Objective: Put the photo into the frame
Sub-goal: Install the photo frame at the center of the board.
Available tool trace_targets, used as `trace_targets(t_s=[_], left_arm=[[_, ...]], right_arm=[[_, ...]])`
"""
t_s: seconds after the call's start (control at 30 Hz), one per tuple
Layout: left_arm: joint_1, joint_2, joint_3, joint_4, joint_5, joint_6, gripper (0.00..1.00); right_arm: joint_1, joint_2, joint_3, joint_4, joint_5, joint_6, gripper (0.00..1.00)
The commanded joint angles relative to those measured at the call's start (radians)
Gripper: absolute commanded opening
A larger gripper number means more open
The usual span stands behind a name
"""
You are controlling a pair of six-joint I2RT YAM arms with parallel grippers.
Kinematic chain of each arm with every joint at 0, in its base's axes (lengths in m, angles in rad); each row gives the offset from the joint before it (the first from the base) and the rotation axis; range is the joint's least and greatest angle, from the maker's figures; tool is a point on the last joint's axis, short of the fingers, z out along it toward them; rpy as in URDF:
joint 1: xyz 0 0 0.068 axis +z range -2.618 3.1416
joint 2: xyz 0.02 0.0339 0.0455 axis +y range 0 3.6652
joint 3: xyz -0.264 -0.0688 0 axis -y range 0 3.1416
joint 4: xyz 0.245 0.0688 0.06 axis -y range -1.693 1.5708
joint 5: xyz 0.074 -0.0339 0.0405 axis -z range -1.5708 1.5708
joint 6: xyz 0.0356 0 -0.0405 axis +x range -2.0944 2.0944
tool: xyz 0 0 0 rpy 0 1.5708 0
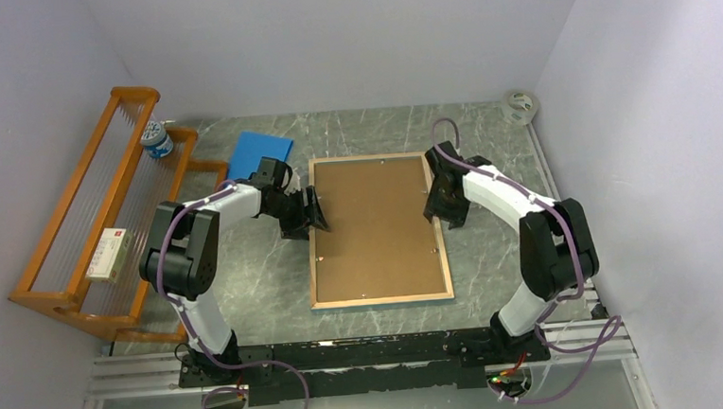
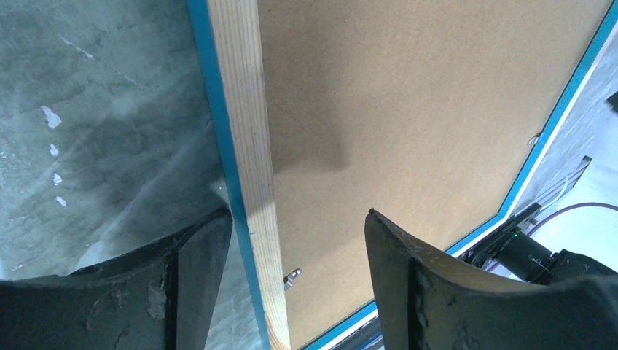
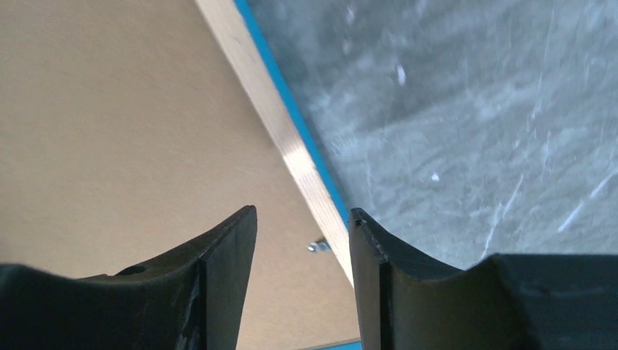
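Observation:
The frame lies face down on the table, its light wood back up and a brown backing board filling it. The photo is hidden. My left gripper is open at the frame's left rail. In the left wrist view its jaws straddle the wooden rail, with a small metal clip between them. My right gripper is open at the right rail. In the right wrist view its jaws stand apart over the board, beside the rail and a clip.
An orange wooden rack stands along the left wall, holding a white box and a blue-and-white cup. A flat blue pad lies behind the left gripper. A roll of tape sits at the back right corner.

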State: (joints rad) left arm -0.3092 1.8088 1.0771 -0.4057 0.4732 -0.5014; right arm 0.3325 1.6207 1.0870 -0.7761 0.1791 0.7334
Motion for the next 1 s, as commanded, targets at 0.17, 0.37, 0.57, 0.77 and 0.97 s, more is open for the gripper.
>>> trace_targets(t_s=[0.17,0.37,0.57,0.77,0.97], left_arm=[[0.020,-0.044,-0.002,-0.046,-0.077,-0.005,0.75],[0.039,-0.035,-0.007,-0.043,-0.050,-0.008,0.75],[0.041,-0.026,0.009,-0.053,-0.032,0.013,0.75],[0.041,-0.018,0.018,-0.067,-0.038,0.024,0.74],[0.041,-0.011,0.011,-0.060,-0.036,0.021,0.74]], right_arm=[[-0.017,0.157,0.192,0.087,0.098,-0.139,0.56],[-0.047,0.283,0.324,0.142,0.087,-0.253,0.56],[-0.057,0.393,0.429,0.137,0.002,-0.353,0.54],[-0.057,0.417,0.447,0.132,-0.023,-0.370,0.49],[-0.059,0.406,0.436,0.123,-0.029,-0.394,0.49]])
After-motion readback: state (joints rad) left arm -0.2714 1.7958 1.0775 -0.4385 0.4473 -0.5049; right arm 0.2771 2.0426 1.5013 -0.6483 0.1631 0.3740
